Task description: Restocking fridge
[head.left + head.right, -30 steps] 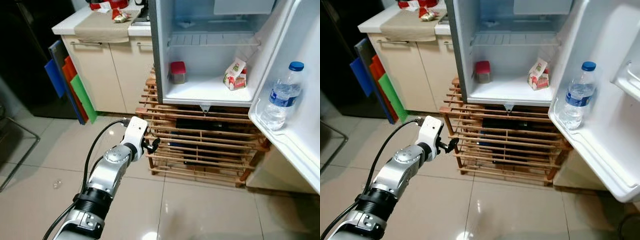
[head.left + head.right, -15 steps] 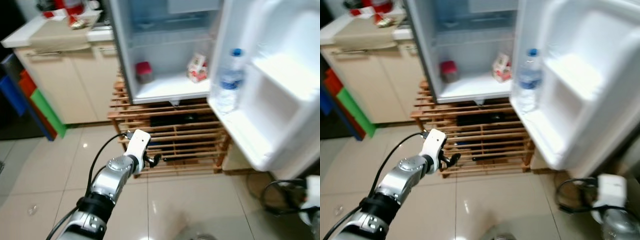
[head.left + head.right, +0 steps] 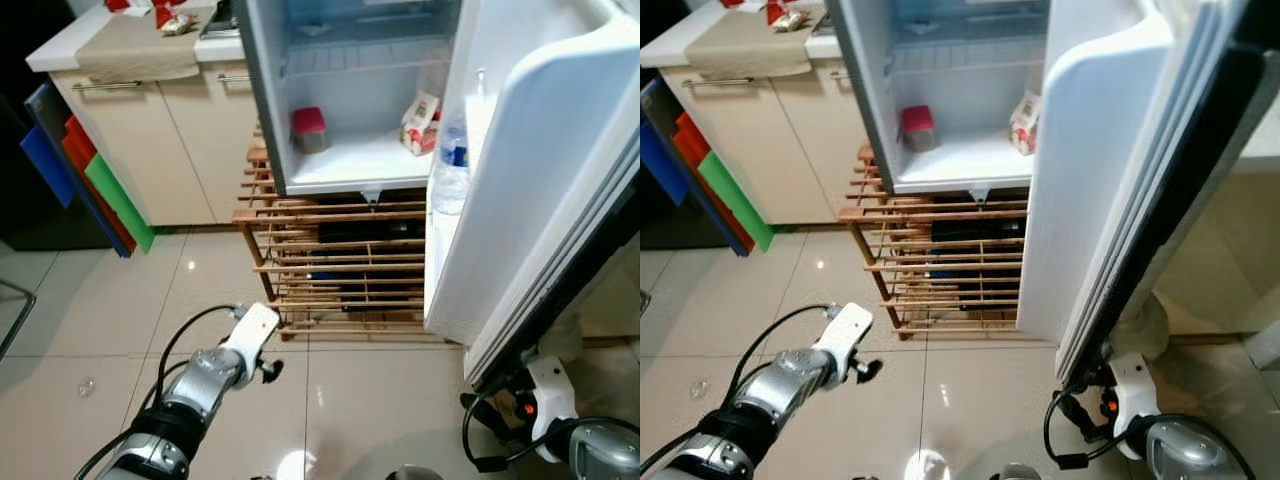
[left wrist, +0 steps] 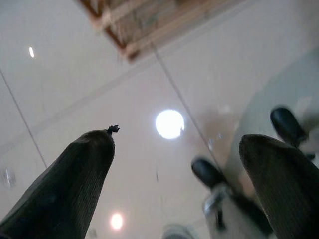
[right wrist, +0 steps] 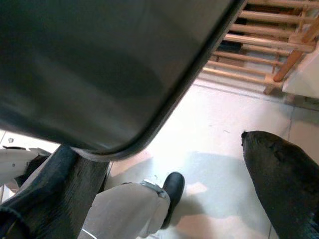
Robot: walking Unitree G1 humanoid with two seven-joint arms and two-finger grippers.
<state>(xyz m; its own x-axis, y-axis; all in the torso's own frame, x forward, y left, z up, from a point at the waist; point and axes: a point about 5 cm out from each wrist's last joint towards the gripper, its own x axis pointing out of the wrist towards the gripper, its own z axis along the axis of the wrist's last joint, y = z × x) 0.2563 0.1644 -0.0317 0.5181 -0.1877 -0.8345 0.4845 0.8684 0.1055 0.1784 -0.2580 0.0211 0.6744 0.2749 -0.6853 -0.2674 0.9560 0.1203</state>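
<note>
The small fridge (image 3: 360, 165) stands open on a wooden rack (image 3: 330, 270). On its shelf sit a red-lidded container (image 3: 308, 128) and a red-and-white carton (image 3: 420, 108). A water bottle (image 3: 450, 170) stands in the door's lower pocket. The white door (image 3: 530, 180) is swung partway in, seen nearly edge-on. My left gripper (image 4: 178, 138) hangs open and empty low over the tiled floor, in front of the rack. My right gripper (image 5: 157, 144) is open beneath the door's lower outer corner, its dark face (image 5: 99, 64) just above the fingers.
A beige cabinet (image 3: 170, 130) with a cloth-covered counter stands left of the fridge. Coloured cutting boards (image 3: 90, 180) lean against its side. My right arm (image 3: 600, 450) and cables lie at the lower right. Glossy floor tiles (image 3: 80, 300) spread out in front.
The camera has shifted. The fridge door has swung inward and now hides most of its inner shelves. My left arm has dropped lower. My right arm has come in under the door.
</note>
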